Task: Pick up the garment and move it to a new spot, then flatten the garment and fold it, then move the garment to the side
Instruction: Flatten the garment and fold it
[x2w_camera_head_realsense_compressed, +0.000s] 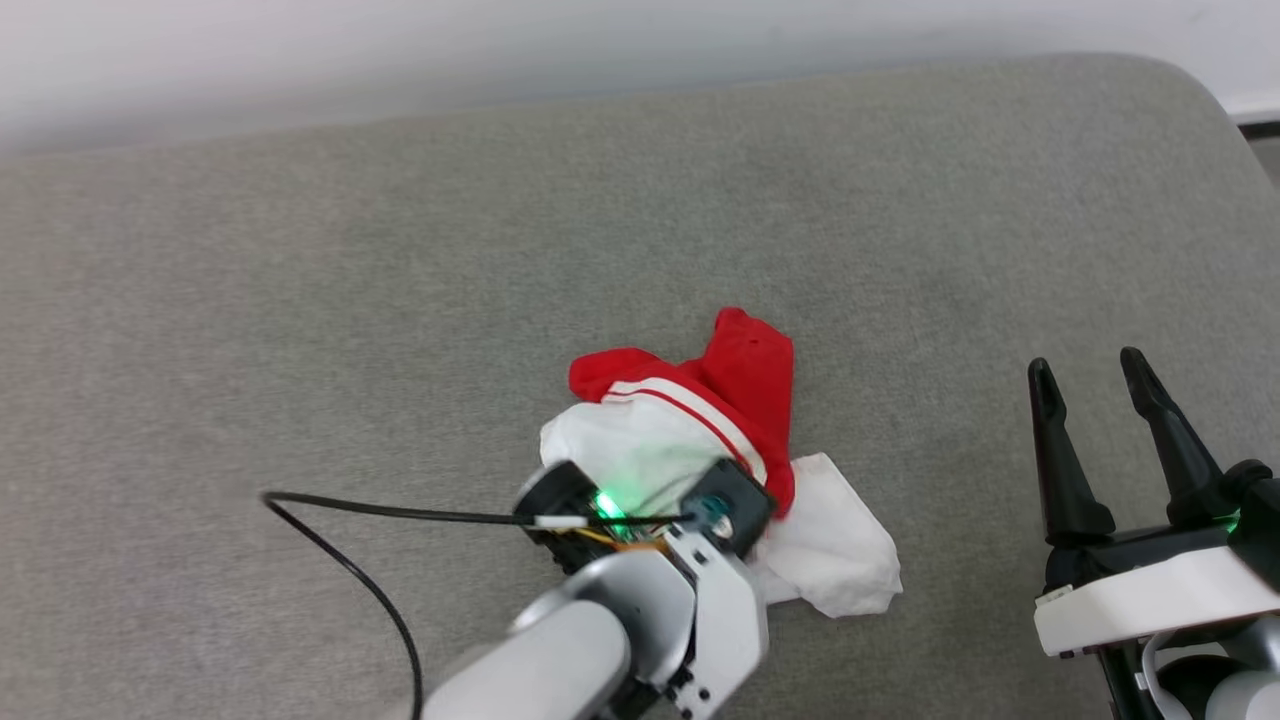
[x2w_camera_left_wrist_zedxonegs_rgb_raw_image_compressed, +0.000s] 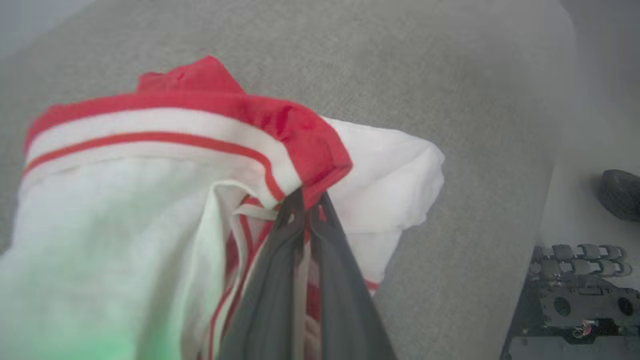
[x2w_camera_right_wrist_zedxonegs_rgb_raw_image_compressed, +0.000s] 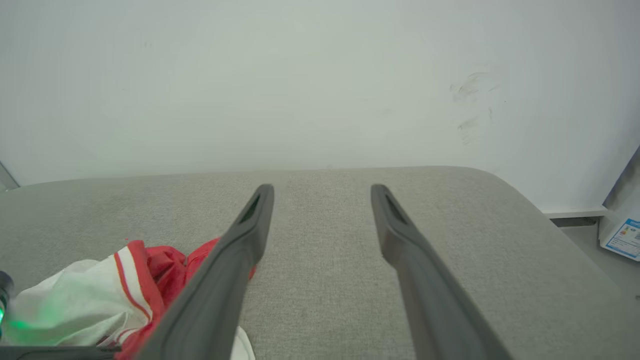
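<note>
Left claw (x2w_camera_left_wrist_zedxonegs_rgb_raw_image_compressed: 306, 202), low centre, is clamped on the crumpled garment (x2w_camera_left_wrist_zedxonegs_rgb_raw_image_compressed: 150, 165) at its striped trim; right claw (x2w_camera_head_realsense_compressed: 1086, 362), fingers apart, stands clear at lower right.

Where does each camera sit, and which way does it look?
Head: high, looking down on the crumpled red-and-white jersey T-shirt on the grey fabric cushion; left forearm, right gripper show.
Left wrist: along the left gripper, shut on the T-shirt.
Right wrist: along its open fingers toward the white wall.
Shared: all see the T-shirt.

Head camera looks steeply down; left wrist camera sits close on the garment (x2w_camera_left_wrist_zedxonegs_rgb_raw_image_compressed: 125, 200), shared by all views; right wrist camera faces the wall (x2w_camera_right_wrist_zedxonegs_rgb_raw_image_compressed: 320, 75).
</note>
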